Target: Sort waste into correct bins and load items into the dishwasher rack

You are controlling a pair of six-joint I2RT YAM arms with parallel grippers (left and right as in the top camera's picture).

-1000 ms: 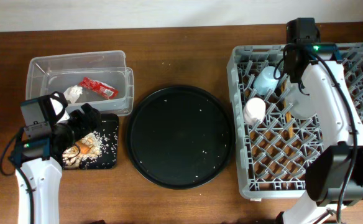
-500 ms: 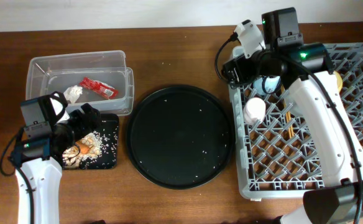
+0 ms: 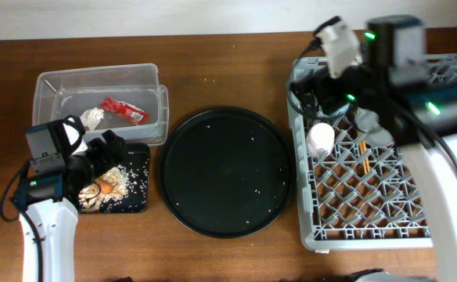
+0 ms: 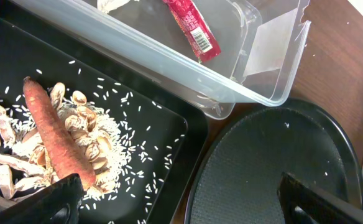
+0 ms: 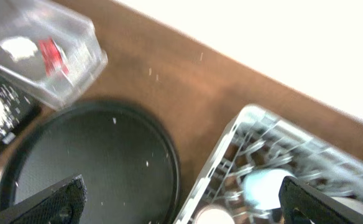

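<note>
Overhead view: we find the red snack wrapper and crumpled tissue in the clear tub at upper left. Just below it, the carrot and rice-strewn scraps lie in the black tray. At right, the rack holds the pink cup and chopsticks. We record the left hand over the black tray, fingers spread, empty. The right hand is above the rack's upper-left corner, also spread and empty. A round black tray sits between on the counter.
</note>
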